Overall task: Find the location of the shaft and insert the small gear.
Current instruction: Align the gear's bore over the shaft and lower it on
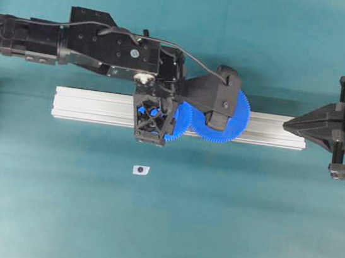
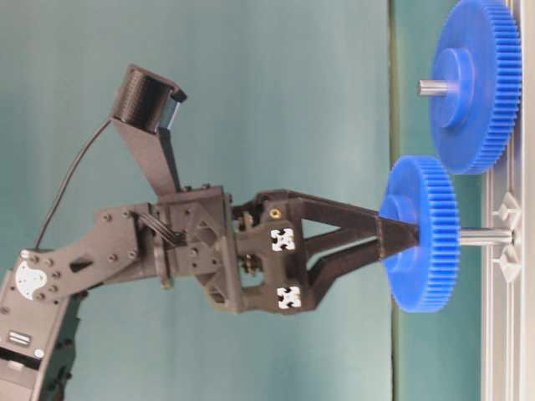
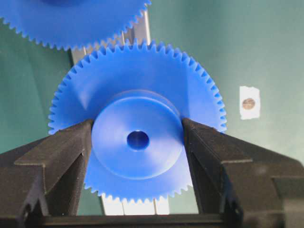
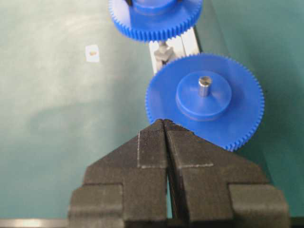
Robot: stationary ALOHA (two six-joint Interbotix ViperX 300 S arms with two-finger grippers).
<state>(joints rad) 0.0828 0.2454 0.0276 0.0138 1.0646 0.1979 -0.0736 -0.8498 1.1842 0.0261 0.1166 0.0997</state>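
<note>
So, in the left wrist view the left gripper (image 3: 137, 142) fills the bottom of the frame, its black jaws pinching the raised round hub of the small blue plastic toothed gear (image 3: 137, 137) from both sides, with the dark centre hole dead centre between them. Behind it, at the top edge, the teeth of the larger blue gear (image 3: 71, 21) poke in, and the silver aluminium rail (image 3: 135, 35) shows between the two.

In the table-level view the small gear sits on the thin grey metal shaft (image 2: 485, 237), which runs from the gear's far face to the rail at the right edge; there's a clear gap between gear and rail. The larger gear is at upper right with its own grey pin sticking out of the hub.

Overhead, the right gripper (image 1: 287, 124) is parked at the right end of the rail, jaws pressed together, nothing in them. A small white sticker (image 1: 141, 170) lies on the teal tabletop (image 1: 242, 227), below the rail.
</note>
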